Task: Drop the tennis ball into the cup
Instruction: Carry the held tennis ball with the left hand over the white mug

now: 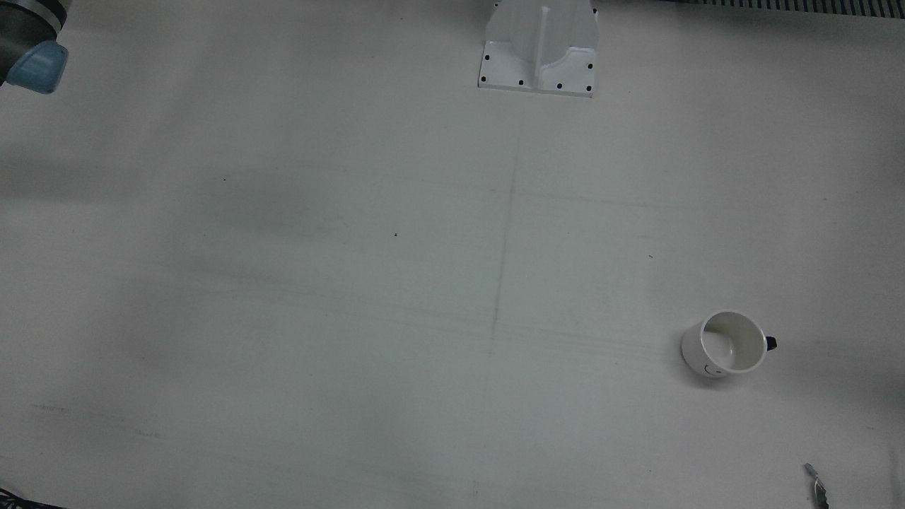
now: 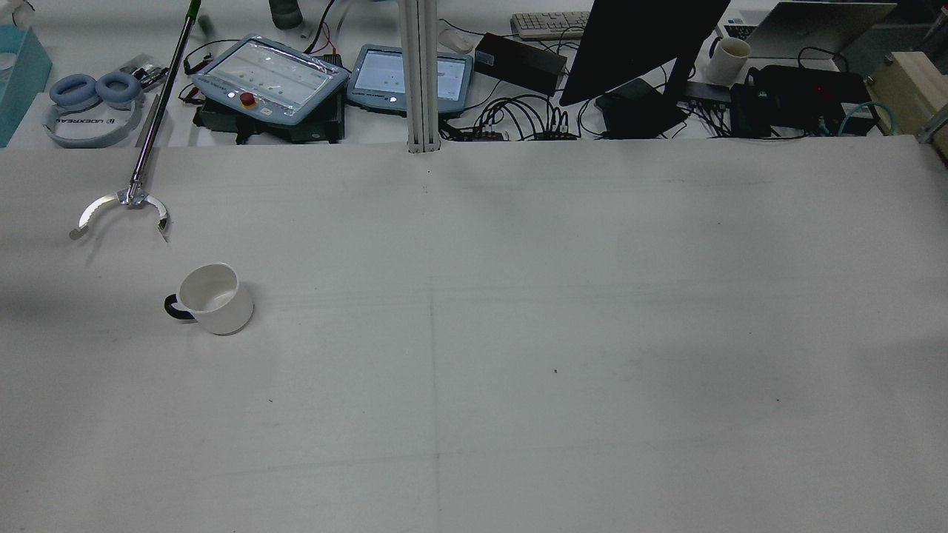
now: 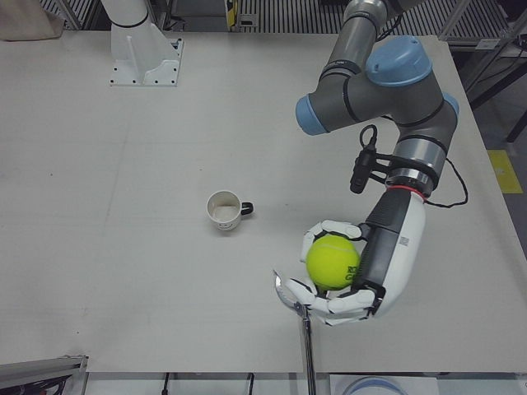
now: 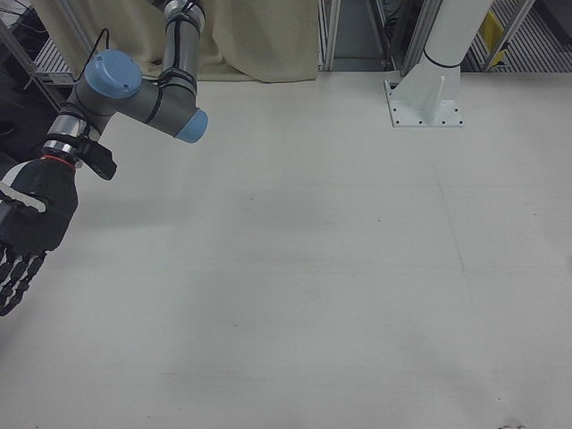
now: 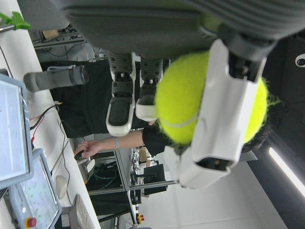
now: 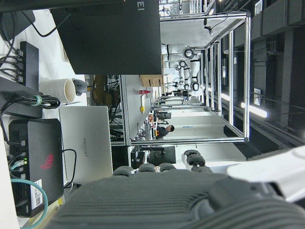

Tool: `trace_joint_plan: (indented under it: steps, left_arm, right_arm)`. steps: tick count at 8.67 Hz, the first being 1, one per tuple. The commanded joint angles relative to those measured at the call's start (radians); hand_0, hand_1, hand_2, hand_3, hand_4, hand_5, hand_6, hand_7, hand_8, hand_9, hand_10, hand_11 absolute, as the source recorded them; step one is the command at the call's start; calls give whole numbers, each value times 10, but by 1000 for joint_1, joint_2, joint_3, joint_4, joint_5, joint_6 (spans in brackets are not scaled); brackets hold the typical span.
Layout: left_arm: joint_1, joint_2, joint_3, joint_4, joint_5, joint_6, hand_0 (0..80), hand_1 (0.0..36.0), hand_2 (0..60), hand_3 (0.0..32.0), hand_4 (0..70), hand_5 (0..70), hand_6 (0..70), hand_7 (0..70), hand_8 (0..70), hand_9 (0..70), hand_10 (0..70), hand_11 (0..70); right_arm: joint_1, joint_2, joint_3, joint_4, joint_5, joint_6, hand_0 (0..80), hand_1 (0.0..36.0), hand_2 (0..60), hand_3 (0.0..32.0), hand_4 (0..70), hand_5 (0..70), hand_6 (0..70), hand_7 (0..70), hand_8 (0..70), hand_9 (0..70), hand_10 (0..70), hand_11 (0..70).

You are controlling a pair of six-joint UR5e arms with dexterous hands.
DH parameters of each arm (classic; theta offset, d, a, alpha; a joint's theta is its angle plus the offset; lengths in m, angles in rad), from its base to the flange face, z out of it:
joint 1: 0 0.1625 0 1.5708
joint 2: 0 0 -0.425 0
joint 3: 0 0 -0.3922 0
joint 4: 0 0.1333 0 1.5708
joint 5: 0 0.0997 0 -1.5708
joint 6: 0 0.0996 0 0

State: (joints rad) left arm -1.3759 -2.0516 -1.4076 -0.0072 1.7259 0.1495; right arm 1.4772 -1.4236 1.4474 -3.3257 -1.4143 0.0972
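Note:
A yellow tennis ball [image 3: 333, 262] sits in my white left hand [image 3: 375, 267], whose fingers are closed around it. The hand hangs above the table near its operator-side edge, to the right of and nearer than the cup in the left-front view. The left hand view shows the ball [image 5: 181, 100] close up between white fingers [image 5: 224, 119]. The white cup [image 3: 224, 211] with a dark handle stands upright and empty; it also shows in the front view [image 1: 725, 344] and the rear view [image 2: 215, 298]. My black right hand [image 4: 27, 232] hangs far off at its side, fingers apart, empty.
A metal reacher tool [image 2: 122, 207] lies on the table nearer the operator side than the cup, its claw below my left hand [image 3: 296, 300]. A white pedestal [image 1: 541, 49] stands at the robot side. Teach pendants [image 2: 270, 78] and a monitor [image 2: 644, 44] sit past the table edge.

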Motion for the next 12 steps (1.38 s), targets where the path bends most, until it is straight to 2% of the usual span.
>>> trace_joint_plan:
  steps: [1, 3, 4, 5, 6, 7, 9, 10, 12]
  left_arm:
    - [104, 24, -42, -32, 1, -5, 800, 360, 600, 0, 545, 279, 700, 700, 525, 700, 375, 558]
    - [190, 59, -51, -86, 6, -11, 800, 360, 600, 0, 550, 266, 700, 700, 526, 700, 370, 549]
    - [211, 108, -79, -121, 27, -18, 800, 360, 600, 0, 551, 261, 657, 700, 511, 700, 373, 554]
    - [236, 143, -124, -128, 32, -16, 800, 360, 600, 0, 556, 261, 659, 700, 516, 700, 380, 562]
    - [277, 148, -146, -149, 49, -16, 800, 360, 600, 0, 566, 289, 700, 700, 541, 700, 383, 565]
    - [311, 149, -152, -181, 53, -16, 800, 360, 600, 0, 568, 267, 700, 700, 542, 700, 385, 568]
    - [331, 149, -177, -204, 108, -5, 800, 360, 600, 0, 568, 309, 700, 700, 547, 700, 391, 576]
    - [337, 149, -179, -204, 142, 1, 800, 360, 600, 0, 566, 289, 700, 700, 547, 700, 392, 576]
    - [343, 162, -174, -214, 159, 30, 800, 360, 600, 0, 536, 254, 700, 700, 533, 700, 396, 578]
  right_arm:
    - [0, 0, -1, 0, 0, -1, 0, 0, 0, 0, 0, 0, 0, 0, 0, 0, 0, 0]
    - [-2, 0, -1, 0, 0, 1, 0, 0, 0, 0, 0, 0, 0, 0, 0, 0, 0, 0]
    - [-2, 0, -2, 0, 0, -1, 0, 0, 0, 0, 0, 0, 0, 0, 0, 0, 0, 0]
    - [-2, 0, -2, 0, 0, 1, 0, 0, 0, 0, 0, 0, 0, 0, 0, 0, 0, 0]
    - [-2, 0, -4, 0, 0, 1, 0, 0, 0, 0, 0, 0, 0, 0, 0, 0, 0, 0]
    - [-2, 0, -4, 0, 0, 1, 0, 0, 0, 0, 0, 0, 0, 0, 0, 0, 0, 0]
    - [-2, 0, -5, 2, 0, 1, 0, 0, 0, 0, 0, 0, 0, 0, 0, 0, 0, 0]
    - [-2, 0, -5, 0, 0, 1, 0, 0, 0, 0, 0, 0, 0, 0, 0, 0, 0, 0]
    - [-2, 0, -5, 2, 0, 1, 0, 0, 0, 0, 0, 0, 0, 0, 0, 0, 0, 0]
